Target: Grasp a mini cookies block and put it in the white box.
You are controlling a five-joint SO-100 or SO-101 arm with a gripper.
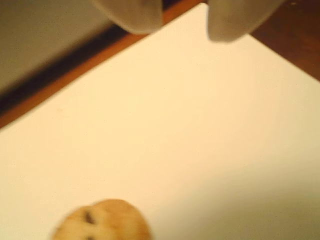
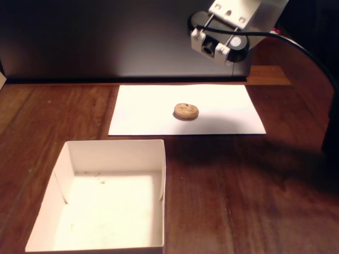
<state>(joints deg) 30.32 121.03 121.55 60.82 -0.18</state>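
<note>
the pale two-fingered claw [image 1: 185, 22] hangs released, its blurred tips parted above the far edge of the flat white paper sheet [image 1: 200, 130] in the wrist view, gripping nothing. bare paper lies open between the tips and the small round tan-brown cookie with dark chips [image 1: 102, 222] at the view's bottom edge. in the fixed view the cookie [image 2: 186, 111] rests flat near the middle of the sheet, clear of its edges. the shallow square white cardboard box [image 2: 161, 180] sits on the dark wooden table [image 2: 249, 196], nearer the camera than the sheet and leftward, apart from it, holding only a few specks.
</note>
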